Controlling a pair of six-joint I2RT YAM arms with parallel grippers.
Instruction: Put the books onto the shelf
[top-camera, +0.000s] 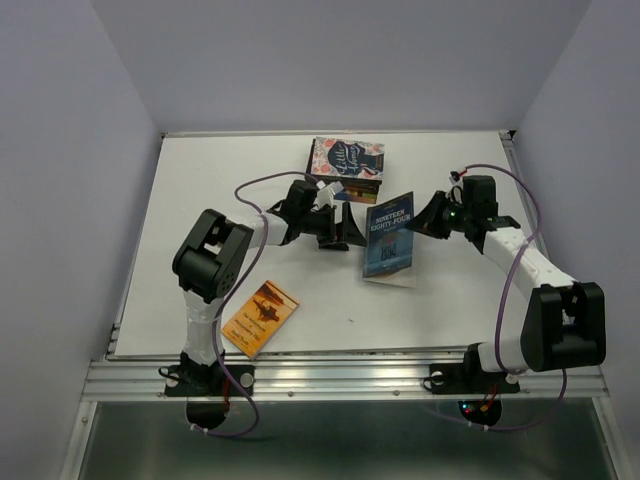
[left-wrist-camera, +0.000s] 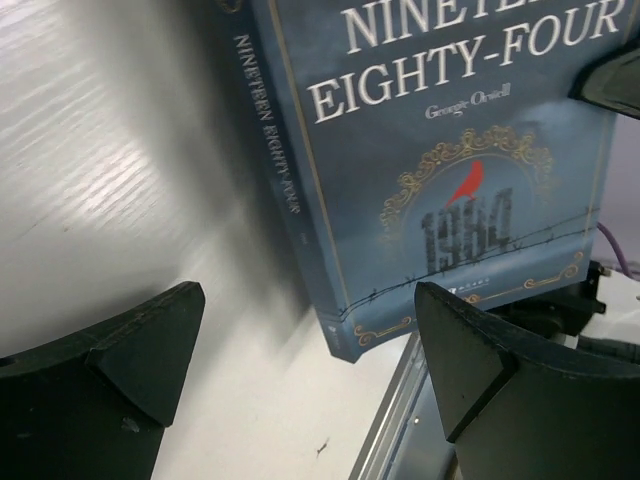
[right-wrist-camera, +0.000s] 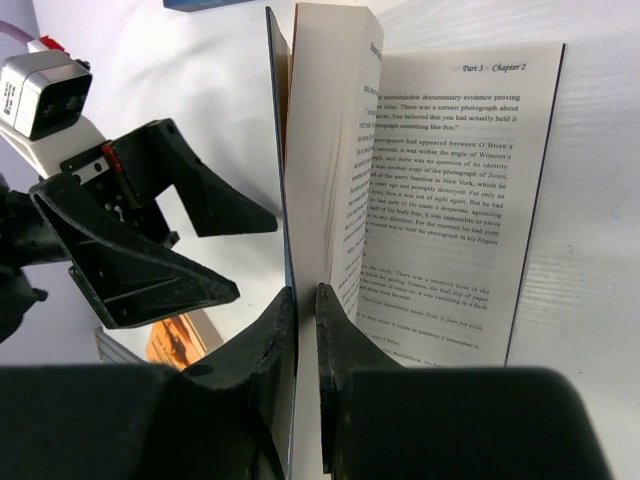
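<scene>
Right gripper (right-wrist-camera: 305, 300) pinches blue book (top-camera: 389, 236) by cover edge; seems light, floppy, pages splay. Better grip: whole spine. Left gripper (left-wrist-camera: 310, 320) agape, just left.

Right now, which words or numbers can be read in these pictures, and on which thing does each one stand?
"NINETEEN EIGHTY-FOUR": front cover and spine of the blue book.
"George Orwell": same cover, under the title.
"1984": lower on the same cover.
"Part 3 - Chapter 2": top of its open page; the text below is mostly too small to read.
"Little Women": cover of the patterned book.
Cover of the orange book: too small to read.
</scene>
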